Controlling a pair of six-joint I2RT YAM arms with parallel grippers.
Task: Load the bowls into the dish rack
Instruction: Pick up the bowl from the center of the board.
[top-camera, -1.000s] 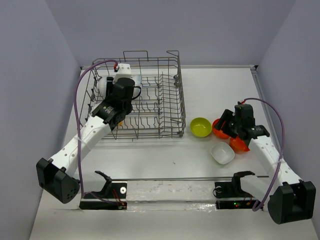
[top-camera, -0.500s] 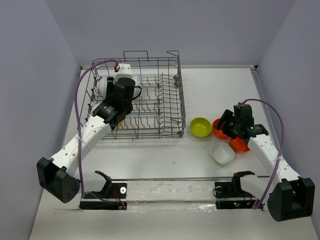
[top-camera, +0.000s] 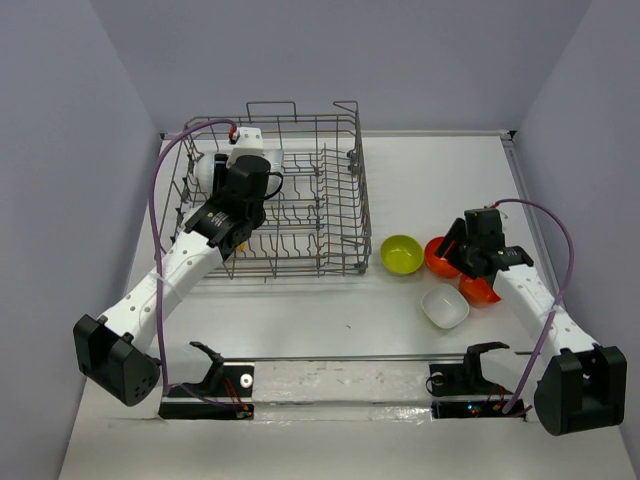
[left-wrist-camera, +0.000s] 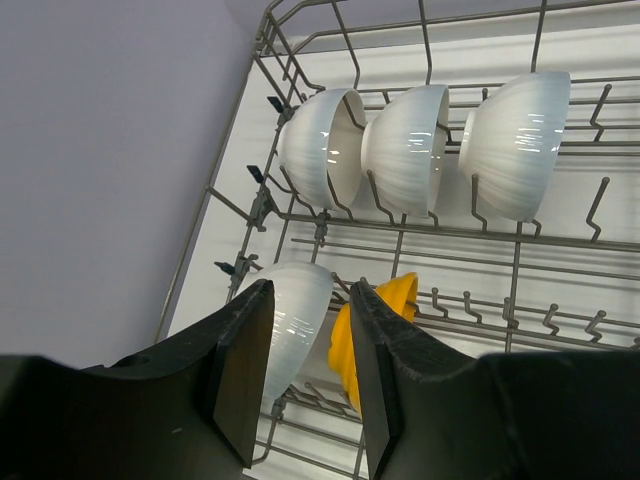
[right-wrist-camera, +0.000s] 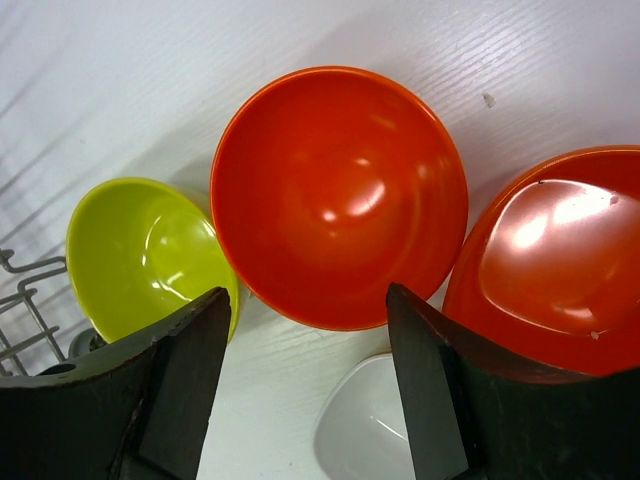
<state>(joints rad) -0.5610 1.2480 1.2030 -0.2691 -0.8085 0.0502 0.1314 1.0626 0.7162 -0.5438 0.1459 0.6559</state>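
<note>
The dish rack (top-camera: 340, 200) stands at the back left. Three white bowls (left-wrist-camera: 405, 145) stand on edge in its far row. A fourth white bowl (left-wrist-camera: 300, 320) and an orange-yellow bowl (left-wrist-camera: 400, 292) stand in a nearer row. My left gripper (top-camera: 232, 232) hangs open just above these two (left-wrist-camera: 310, 295), holding nothing. On the table to the right lie a lime green bowl (top-camera: 401, 254), two red-orange bowls (top-camera: 437, 258) (top-camera: 480, 290) and a squarish white bowl (top-camera: 444, 307). My right gripper (top-camera: 452, 252) is open above the near rim of the left red-orange bowl (right-wrist-camera: 340, 195).
The rack's tall wire side (top-camera: 362, 215) stands between the loaded rows and the loose bowls. The lime bowl (right-wrist-camera: 140, 255), second red-orange bowl (right-wrist-camera: 560, 260) and white bowl (right-wrist-camera: 370, 430) crowd closely round the right gripper (right-wrist-camera: 305, 300). A rail with the arm bases (top-camera: 340, 365) runs along the near edge.
My right gripper has shifted slightly over the red-orange bowls. The left arm and the bowls have not visibly moved.
</note>
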